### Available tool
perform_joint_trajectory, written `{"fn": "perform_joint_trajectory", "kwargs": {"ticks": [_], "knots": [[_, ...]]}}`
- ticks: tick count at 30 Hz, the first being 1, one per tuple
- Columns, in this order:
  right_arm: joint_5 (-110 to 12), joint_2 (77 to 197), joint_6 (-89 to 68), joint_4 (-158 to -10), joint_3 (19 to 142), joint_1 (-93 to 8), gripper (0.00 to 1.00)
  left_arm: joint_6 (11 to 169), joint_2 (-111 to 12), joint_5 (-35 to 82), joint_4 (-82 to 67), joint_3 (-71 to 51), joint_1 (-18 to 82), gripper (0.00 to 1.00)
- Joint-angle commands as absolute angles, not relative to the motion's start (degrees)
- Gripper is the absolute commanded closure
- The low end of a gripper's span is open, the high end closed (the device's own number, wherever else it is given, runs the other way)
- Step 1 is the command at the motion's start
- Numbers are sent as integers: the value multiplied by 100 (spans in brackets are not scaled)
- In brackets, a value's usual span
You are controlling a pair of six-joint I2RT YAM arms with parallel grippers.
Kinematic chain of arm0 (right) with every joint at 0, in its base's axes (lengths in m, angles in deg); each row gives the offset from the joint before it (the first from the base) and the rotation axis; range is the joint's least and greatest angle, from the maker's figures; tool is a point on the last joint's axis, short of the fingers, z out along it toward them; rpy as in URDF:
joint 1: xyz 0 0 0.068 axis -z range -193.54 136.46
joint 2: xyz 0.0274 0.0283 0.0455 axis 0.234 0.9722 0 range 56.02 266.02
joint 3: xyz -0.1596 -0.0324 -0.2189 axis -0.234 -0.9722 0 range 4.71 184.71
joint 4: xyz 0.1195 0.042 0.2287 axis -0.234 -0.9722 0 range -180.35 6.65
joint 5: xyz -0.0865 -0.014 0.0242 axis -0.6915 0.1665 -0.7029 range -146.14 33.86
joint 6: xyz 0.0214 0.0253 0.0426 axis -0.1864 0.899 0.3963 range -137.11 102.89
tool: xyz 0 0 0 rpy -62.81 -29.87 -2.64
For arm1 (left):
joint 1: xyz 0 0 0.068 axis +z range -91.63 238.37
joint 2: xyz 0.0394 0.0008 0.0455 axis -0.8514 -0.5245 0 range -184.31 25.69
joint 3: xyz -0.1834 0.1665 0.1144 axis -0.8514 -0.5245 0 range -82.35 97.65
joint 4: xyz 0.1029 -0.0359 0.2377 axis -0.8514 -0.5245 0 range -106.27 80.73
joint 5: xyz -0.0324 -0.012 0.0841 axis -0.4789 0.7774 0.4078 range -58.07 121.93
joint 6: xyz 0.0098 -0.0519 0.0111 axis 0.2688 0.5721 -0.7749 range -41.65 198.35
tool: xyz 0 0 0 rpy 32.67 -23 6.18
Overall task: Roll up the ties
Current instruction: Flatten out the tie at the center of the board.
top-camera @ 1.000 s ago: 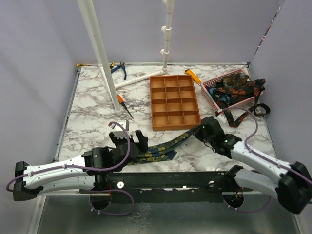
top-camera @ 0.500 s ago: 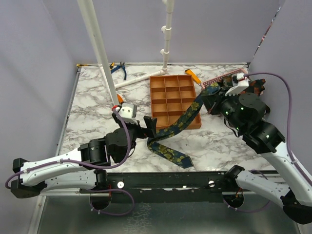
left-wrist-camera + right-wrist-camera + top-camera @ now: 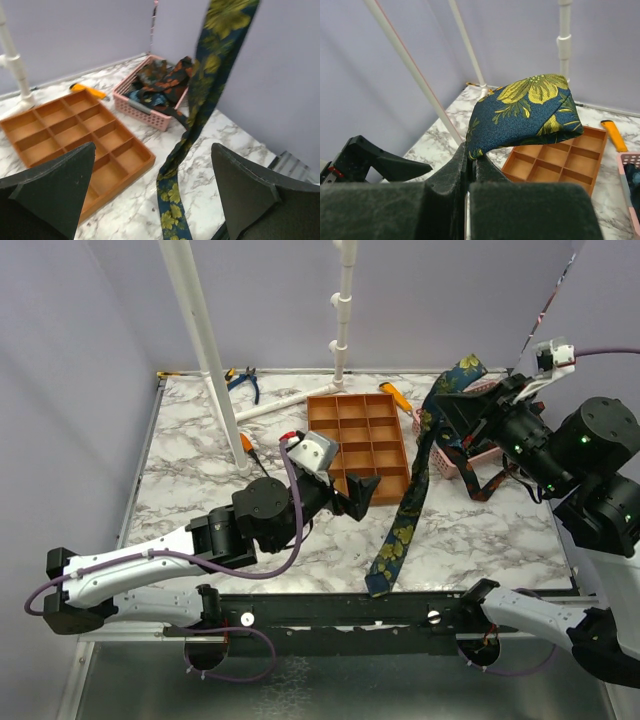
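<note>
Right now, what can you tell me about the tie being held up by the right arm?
The tie is a long narrow strip of dark navy fabric printed with yellow-gold flowers and green leaves. Its upper end is folded over and pinched in the shut right gripper, high above the table. From there it hangs slack, its lower end lying on the marble near the front edge.

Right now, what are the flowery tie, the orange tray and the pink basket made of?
The tie: soft woven-looking cloth, slightly shiny; it folds and hangs limp.
The tray: probably matte plastic, maybe wood; stiff, thin dividers.
The basket: likely plastic; moulded lattice of holes.
</note>
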State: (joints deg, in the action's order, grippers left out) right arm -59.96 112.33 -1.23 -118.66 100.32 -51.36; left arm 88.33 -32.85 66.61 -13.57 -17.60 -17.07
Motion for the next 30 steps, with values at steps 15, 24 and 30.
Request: {"fn": "perform_joint_trajectory", "kwargs": {"ticks": [15,24,30], "knots": [[-5240,11617,705,-12471,10771,-5158,100,7115,-4738,5241,-166,-249,-1702,1],[-5913,11569,1328,-12477,10613,-5159,99,6934,-5624,6891,263,182,-1706,1],[-6127,11614,1629,-12540,10567,-5159,100,6820,-6158,7852,322,623,-1713,1]]}}
